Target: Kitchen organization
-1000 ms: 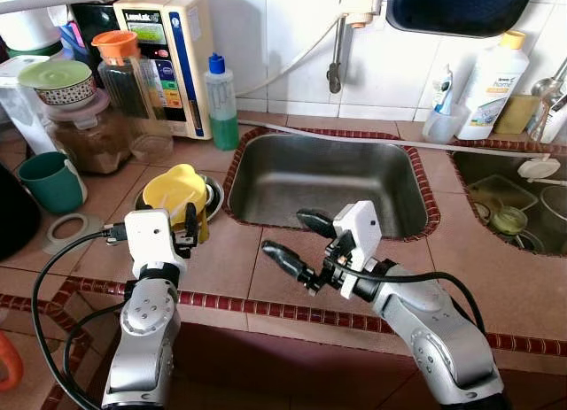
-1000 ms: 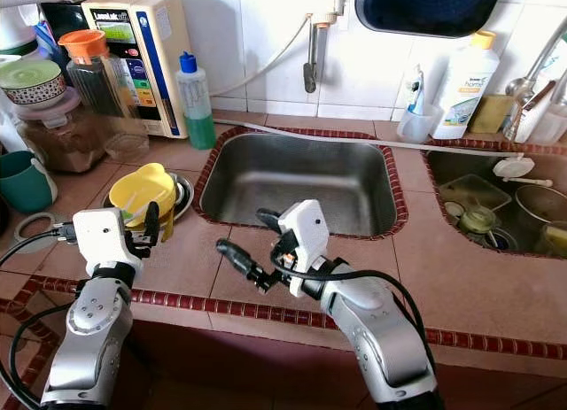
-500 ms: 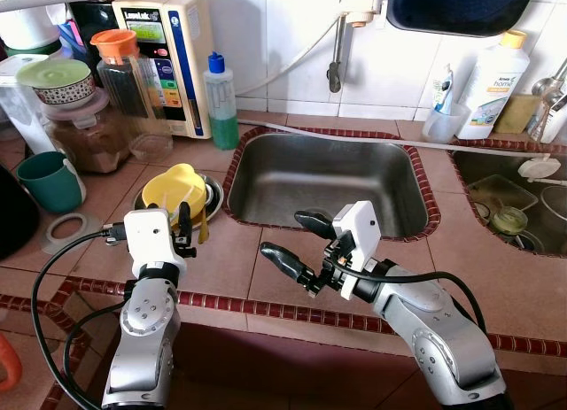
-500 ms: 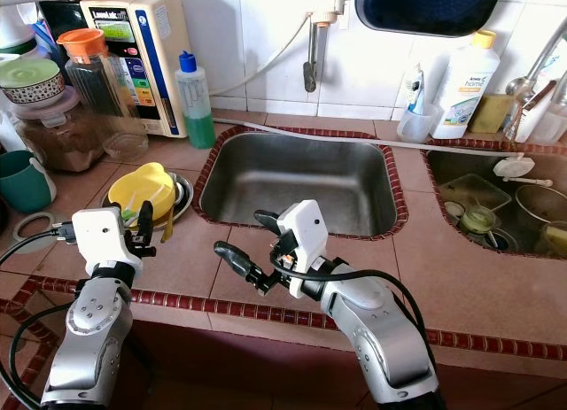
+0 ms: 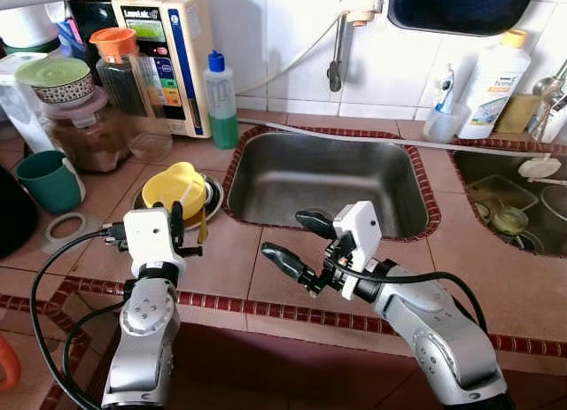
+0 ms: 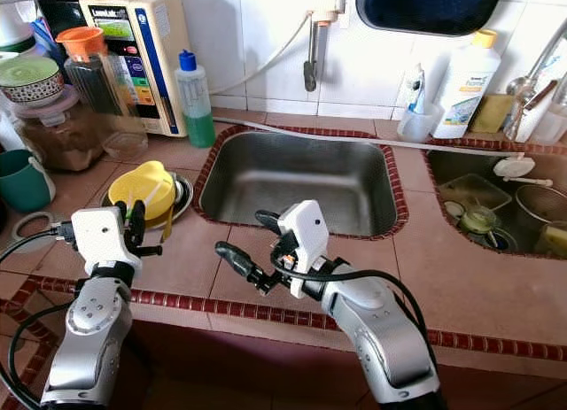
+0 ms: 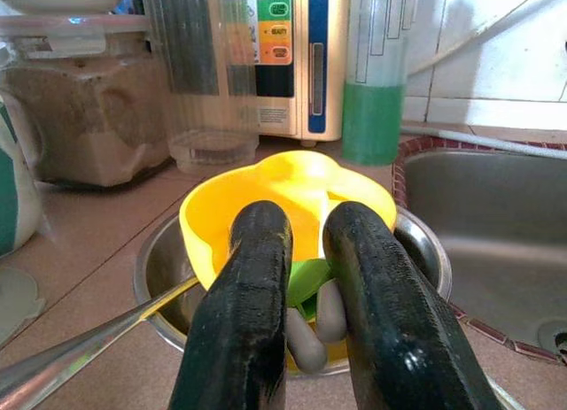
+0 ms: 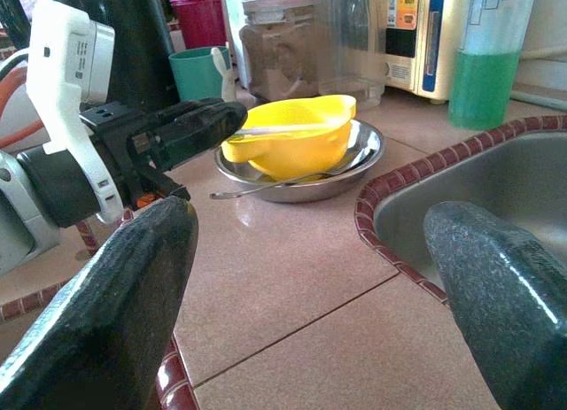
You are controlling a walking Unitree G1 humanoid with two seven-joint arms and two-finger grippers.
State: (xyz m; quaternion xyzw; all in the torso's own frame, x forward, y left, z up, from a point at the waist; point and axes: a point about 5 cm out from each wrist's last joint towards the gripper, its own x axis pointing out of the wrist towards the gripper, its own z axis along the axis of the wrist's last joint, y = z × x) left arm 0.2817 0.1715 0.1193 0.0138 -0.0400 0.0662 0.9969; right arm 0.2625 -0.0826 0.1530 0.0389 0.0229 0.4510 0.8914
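Note:
A yellow plastic bowl (image 5: pixel 177 187) sits tilted inside a steel bowl (image 5: pixel 213 197) on the tiled counter, left of the sink (image 5: pixel 328 175). A spoon (image 8: pixel 266 183) lies in the steel bowl. My left gripper (image 5: pixel 177 222) hovers just in front of the yellow bowl (image 7: pixel 292 184), pointing at it, fingers (image 7: pixel 252 277) pressed nearly together with nothing between them. The right gripper (image 5: pixel 288 235) stands wide open above the counter strip in front of the sink, holding nothing and turned toward the bowls (image 8: pixel 292 144).
A water purifier (image 5: pixel 168 47), a bottle of green liquid (image 5: pixel 221 96), storage jars (image 5: pixel 89 131) and a teal mug (image 5: pixel 51 180) crowd the back left. A second sink (image 5: pixel 518 220) at the right holds dishes. A detergent bottle (image 5: pixel 492 82) stands behind it.
My left gripper has stayed by the yellow bowl's rim. The right arm has hardly moved.

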